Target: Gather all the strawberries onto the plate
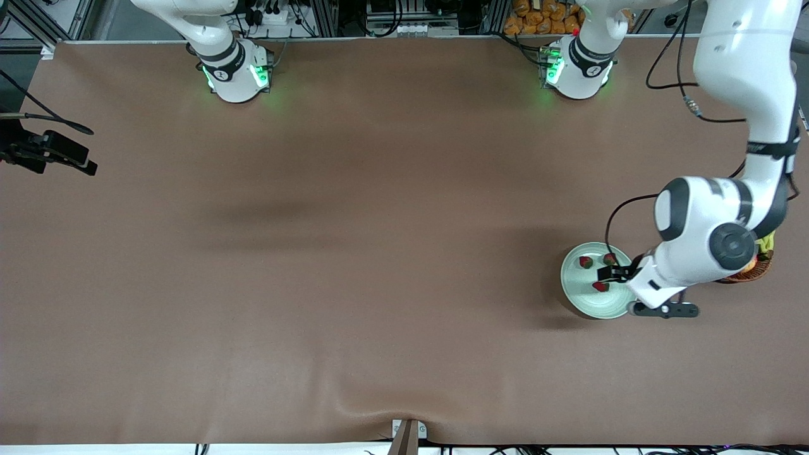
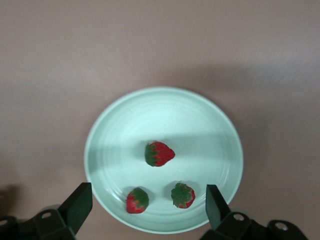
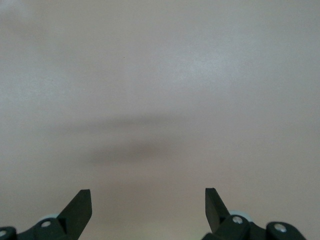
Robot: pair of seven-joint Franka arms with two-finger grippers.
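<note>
Strawberries are all sitting in the plate; we are judging them light, soft, best pinched mid-body. Left claw is hanging spread above them, and right claw is waiting spread over bare table.

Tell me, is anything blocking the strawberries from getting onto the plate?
No, nothing visible blocks them. All three strawberries already lie on the plate. The left gripper hangs open just above them, holding nothing. The right gripper waits open over bare table.
</note>
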